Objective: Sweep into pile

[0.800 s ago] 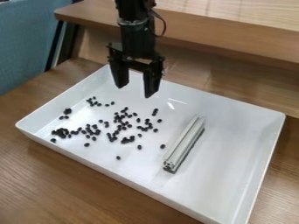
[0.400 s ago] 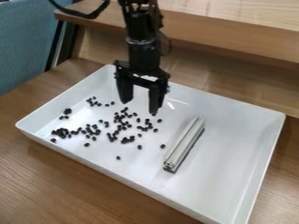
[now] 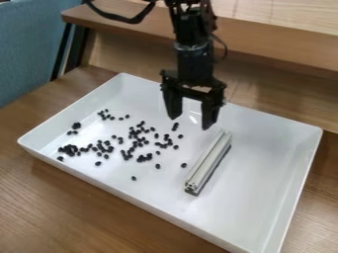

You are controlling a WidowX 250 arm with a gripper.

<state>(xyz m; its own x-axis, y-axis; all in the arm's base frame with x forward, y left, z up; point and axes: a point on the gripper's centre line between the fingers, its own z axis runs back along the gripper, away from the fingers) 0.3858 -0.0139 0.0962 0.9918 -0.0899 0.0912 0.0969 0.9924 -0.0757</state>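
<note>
Hand (image 3: 191,122): while hanging in the upper middle of the frame, points down over the tray with fingers spread apart.
Arm (image 3: 196,64): comes in from the top edge, with a black cable (image 3: 139,19) looping off toward the upper left.
Metal bar (image 3: 210,160): lies slantwise right of centre, upper end near the fingertips in the picture, lower end toward bottom centre.
Dark beans (image 3: 137,142): lie scattered from left to centre, clumped more thickly at far left, thinning out near the bar.
White tray (image 3: 264,178): spans most of the frame, holding beans and bar.
Worktop (image 3: 53,207): shows wood grain at lower left, under the tray.
</note>
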